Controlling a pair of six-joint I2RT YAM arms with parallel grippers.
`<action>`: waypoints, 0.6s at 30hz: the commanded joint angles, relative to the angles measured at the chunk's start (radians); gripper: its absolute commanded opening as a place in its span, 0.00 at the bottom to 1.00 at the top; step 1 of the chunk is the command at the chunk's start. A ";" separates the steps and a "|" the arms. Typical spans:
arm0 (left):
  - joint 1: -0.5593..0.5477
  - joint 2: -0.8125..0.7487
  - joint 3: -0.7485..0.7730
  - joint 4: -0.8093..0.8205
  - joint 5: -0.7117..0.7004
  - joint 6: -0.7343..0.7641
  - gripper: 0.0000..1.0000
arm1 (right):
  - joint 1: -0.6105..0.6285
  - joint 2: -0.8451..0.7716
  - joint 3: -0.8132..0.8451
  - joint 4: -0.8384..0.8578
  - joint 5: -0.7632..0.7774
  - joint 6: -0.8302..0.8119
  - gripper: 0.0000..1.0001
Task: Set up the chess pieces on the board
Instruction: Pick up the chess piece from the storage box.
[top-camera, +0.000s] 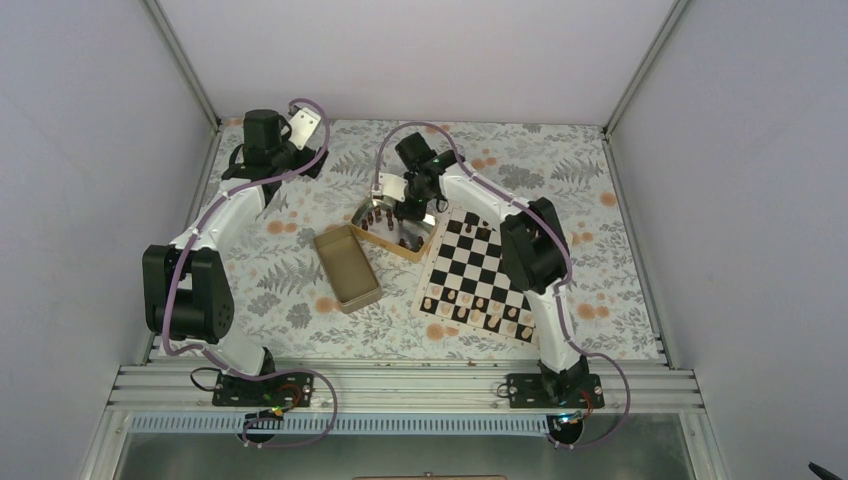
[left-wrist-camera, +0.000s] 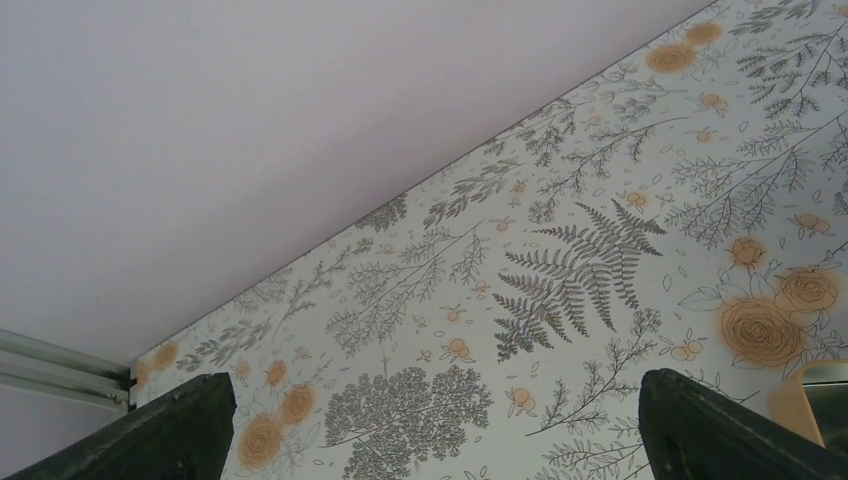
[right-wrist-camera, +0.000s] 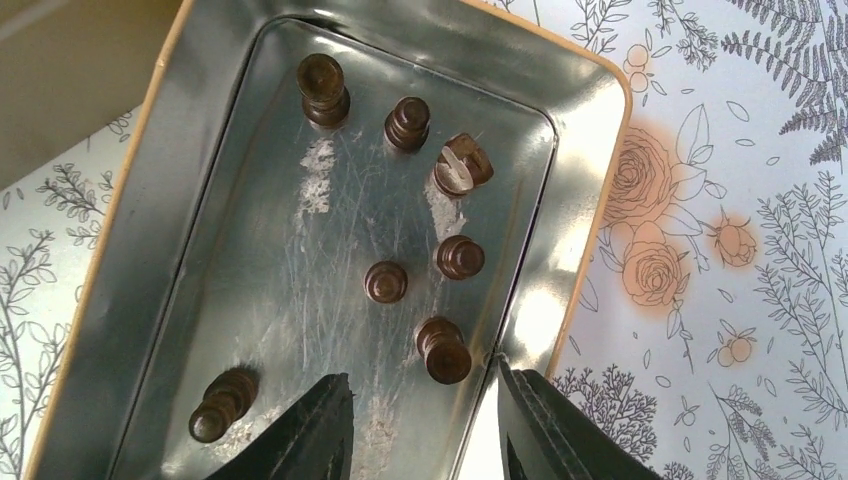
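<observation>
Several dark brown chess pieces (right-wrist-camera: 443, 350) lie and stand inside an open golden tin (right-wrist-camera: 150, 250), seen in the right wrist view. My right gripper (right-wrist-camera: 425, 415) hangs open over that tin, nothing between its fingers. The nearest piece lies just ahead of the gap, and one finger (right-wrist-camera: 545, 420) is over the tin's right wall. In the top view the right gripper (top-camera: 408, 212) is above the tin (top-camera: 385, 243), left of the board (top-camera: 500, 238). Pale pieces (top-camera: 475, 305) line the board's near rows. My left gripper (left-wrist-camera: 440, 435) is open and empty above the tablecloth at the back left (top-camera: 298, 158).
A second golden tin (top-camera: 346, 268), with nothing in it, lies left of the board. The right arm's elbow (top-camera: 530, 250) hangs over the board's right part. Grey walls close in the back and both sides; an aluminium rail runs along the near edge.
</observation>
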 joint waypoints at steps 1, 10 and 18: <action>-0.001 -0.032 -0.012 0.023 -0.001 0.008 1.00 | 0.014 0.044 0.024 0.021 0.004 -0.028 0.40; -0.001 -0.030 -0.017 0.026 -0.001 0.009 1.00 | 0.018 0.097 0.060 -0.011 0.024 -0.020 0.38; -0.001 -0.031 -0.016 0.025 0.003 0.008 1.00 | 0.019 0.093 0.049 0.007 0.042 -0.013 0.39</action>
